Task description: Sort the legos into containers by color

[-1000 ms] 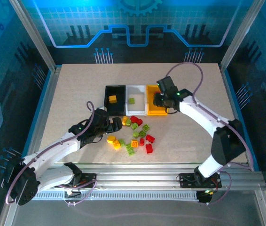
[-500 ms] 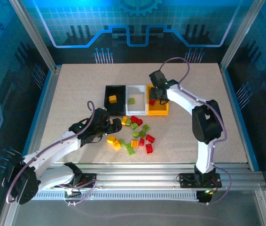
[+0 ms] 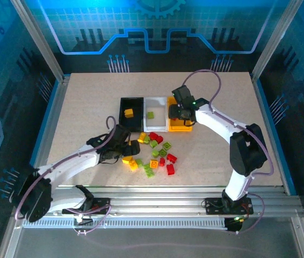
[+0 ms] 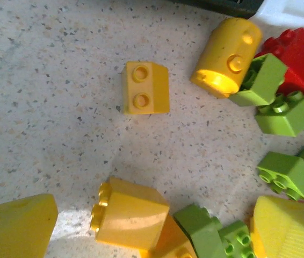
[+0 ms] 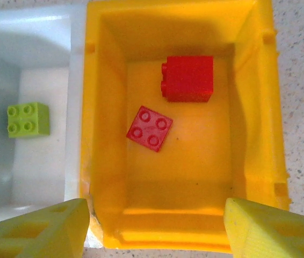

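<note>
Left hand [image 4: 152, 228]: fingers spread, nothing held, straddling a yellow brick [image 4: 131, 216] on the table [image 4: 44, 107].

Hazard 1: a green brick [image 4: 211, 232] touches that yellow brick on the hand's right side. Closing may pinch both and carry green to the wrong bin.

Hazard 2: the yellow brick lies tilted, smooth face up, and may slip out.

Right hand [image 5: 154, 228]: fingers spread, empty, directly above the yellow bin [image 5: 259, 107], which holds a red brick [image 5: 188, 79] and a second red brick [image 5: 150, 128].

Hazard 3: the fingertips appear close to the bin's near wall, so a low withdrawal could drag the bin.
</note>
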`<state>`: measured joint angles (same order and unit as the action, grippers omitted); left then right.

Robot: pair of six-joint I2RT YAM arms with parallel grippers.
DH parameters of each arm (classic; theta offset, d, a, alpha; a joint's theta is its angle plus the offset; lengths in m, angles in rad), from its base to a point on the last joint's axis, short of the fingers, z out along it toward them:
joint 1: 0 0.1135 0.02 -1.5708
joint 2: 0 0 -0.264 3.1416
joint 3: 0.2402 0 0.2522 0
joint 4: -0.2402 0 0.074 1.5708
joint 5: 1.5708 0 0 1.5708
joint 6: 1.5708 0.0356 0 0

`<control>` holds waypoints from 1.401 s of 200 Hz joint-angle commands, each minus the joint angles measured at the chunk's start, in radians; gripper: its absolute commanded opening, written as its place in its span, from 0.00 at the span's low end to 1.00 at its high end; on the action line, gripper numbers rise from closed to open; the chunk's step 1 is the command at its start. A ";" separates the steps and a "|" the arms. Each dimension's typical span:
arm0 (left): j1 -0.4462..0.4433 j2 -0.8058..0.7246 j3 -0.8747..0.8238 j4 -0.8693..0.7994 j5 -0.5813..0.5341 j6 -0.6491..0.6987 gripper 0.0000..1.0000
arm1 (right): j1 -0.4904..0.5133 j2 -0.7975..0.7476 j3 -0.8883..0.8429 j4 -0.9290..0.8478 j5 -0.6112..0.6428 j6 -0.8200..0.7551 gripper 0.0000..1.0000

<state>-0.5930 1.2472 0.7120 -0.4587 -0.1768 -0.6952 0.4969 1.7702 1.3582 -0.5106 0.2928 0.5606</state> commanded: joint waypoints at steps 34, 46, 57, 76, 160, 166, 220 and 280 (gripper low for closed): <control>-0.001 0.170 0.076 0.152 -0.164 0.118 0.84 | 0.003 -0.059 -0.048 0.034 -0.012 0.016 0.67; 0.005 0.206 0.085 0.168 -0.178 0.131 0.80 | -0.002 -0.070 -0.060 0.040 -0.014 0.018 0.67; 0.012 0.236 0.089 0.182 -0.183 0.132 0.77 | -0.008 -0.080 -0.071 0.048 -0.019 0.019 0.67; 0.024 0.281 0.087 0.226 -0.173 0.137 0.73 | -0.016 -0.092 -0.084 0.052 -0.023 0.023 0.67; 0.041 0.390 0.075 0.269 -0.182 0.132 0.40 | -0.029 -0.136 -0.097 0.056 -0.032 0.026 0.67; 0.042 0.387 0.074 0.269 -0.182 0.131 0.38 | -0.029 -0.135 -0.096 0.055 -0.032 0.025 0.67; 0.037 0.159 0.051 0.156 -0.157 0.093 0.27 | -0.034 -0.155 -0.118 0.058 -0.033 0.034 0.67; 0.119 0.126 0.279 0.092 -0.173 0.116 0.27 | -0.035 -0.176 -0.168 0.071 -0.061 0.062 0.67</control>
<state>-0.5278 1.2819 0.8906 -0.3401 -0.3439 -0.5926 0.4744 1.6218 1.2098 -0.4500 0.2489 0.5945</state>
